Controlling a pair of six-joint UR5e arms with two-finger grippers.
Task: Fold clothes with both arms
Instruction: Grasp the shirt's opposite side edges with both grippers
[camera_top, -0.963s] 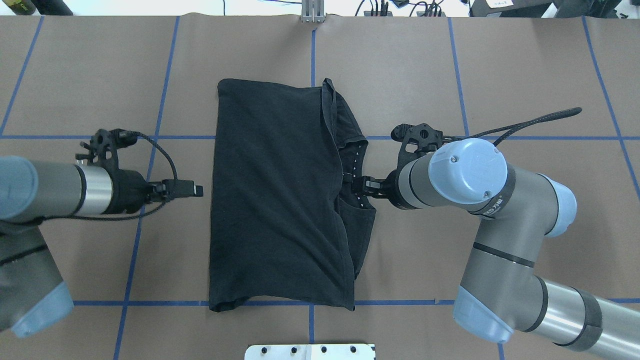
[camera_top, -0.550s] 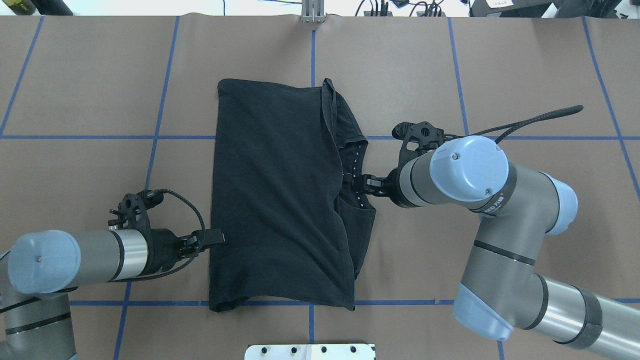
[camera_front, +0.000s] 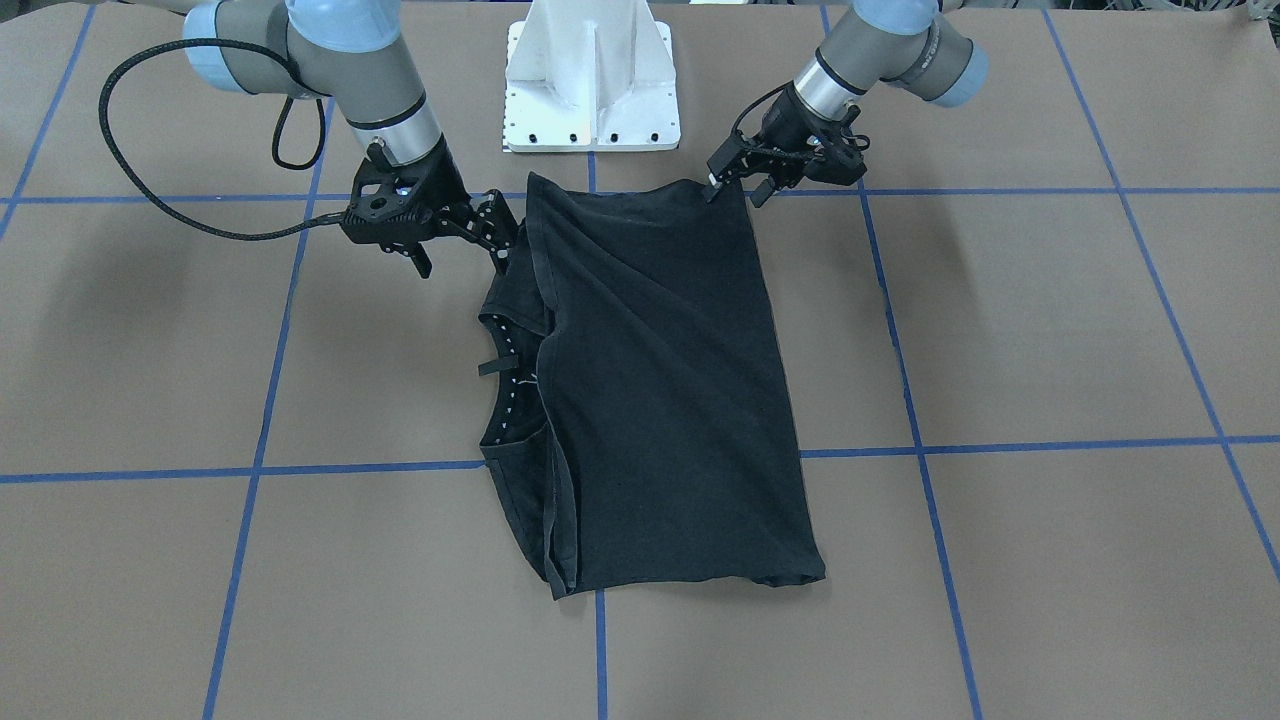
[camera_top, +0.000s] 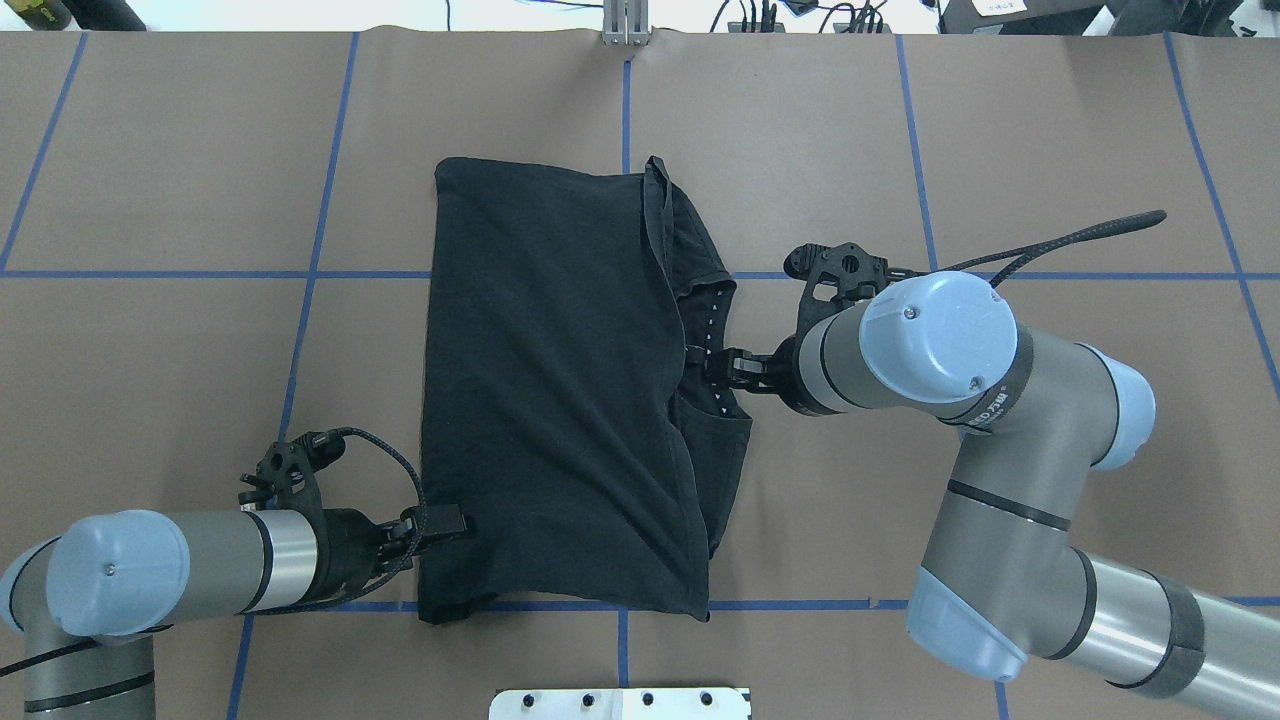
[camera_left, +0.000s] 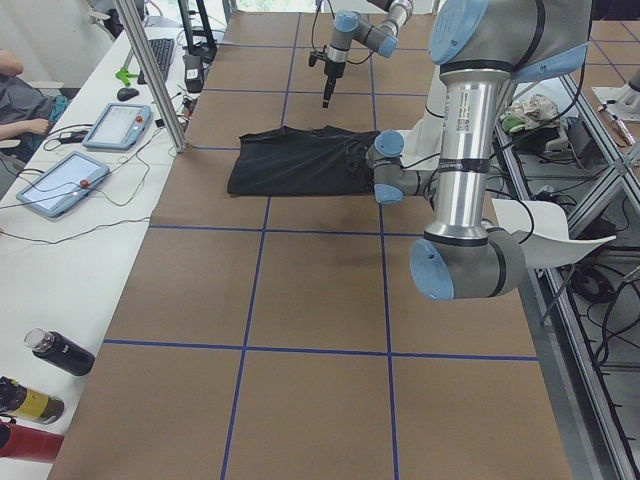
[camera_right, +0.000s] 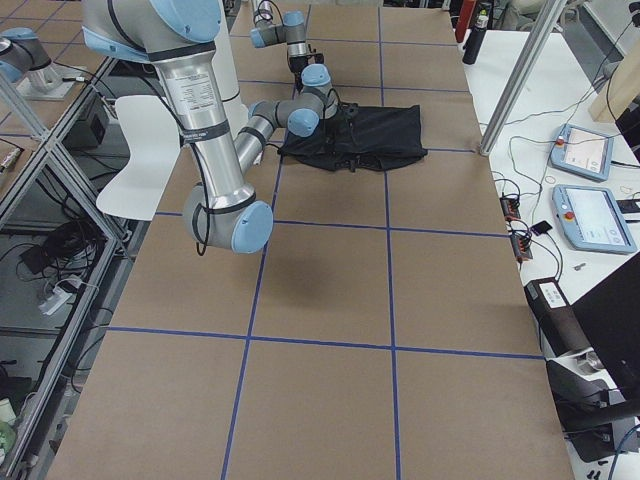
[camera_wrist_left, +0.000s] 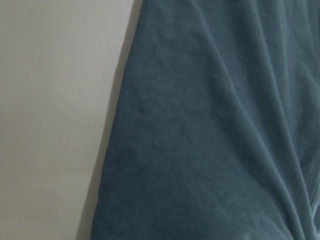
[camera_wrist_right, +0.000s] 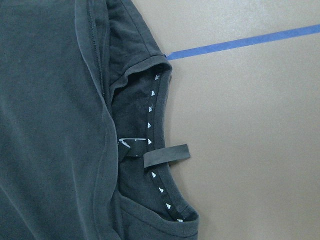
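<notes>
The clothes are one black T-shirt (camera_top: 560, 400) lying folded lengthwise at the table's middle, plain side up, also visible from the front (camera_front: 660, 380). Its collar (camera_wrist_right: 155, 130) and hanging loop (camera_wrist_right: 167, 155) show on the right side. My left gripper (camera_top: 455, 520) sits at the shirt's left edge near the corner closest to the robot; the front view shows it open (camera_front: 737, 188), and its wrist camera shows cloth with bare table on the left. My right gripper (camera_top: 712, 372) hovers open over the collar, holding nothing (camera_front: 500, 238).
The white pedestal base (camera_front: 590, 80) stands just behind the shirt's near edge. Blue tape lines grid the brown tabletop (camera_top: 900, 150). Along the far side are a metal post (camera_left: 150, 70), control tablets (camera_left: 60, 185), bottles (camera_left: 60, 352) and a person's arm (camera_left: 20, 100).
My left arm has swung back toward the robot along the shirt's left edge, from mid-length to the near corner. The right arm and the shirt have stayed put.
</notes>
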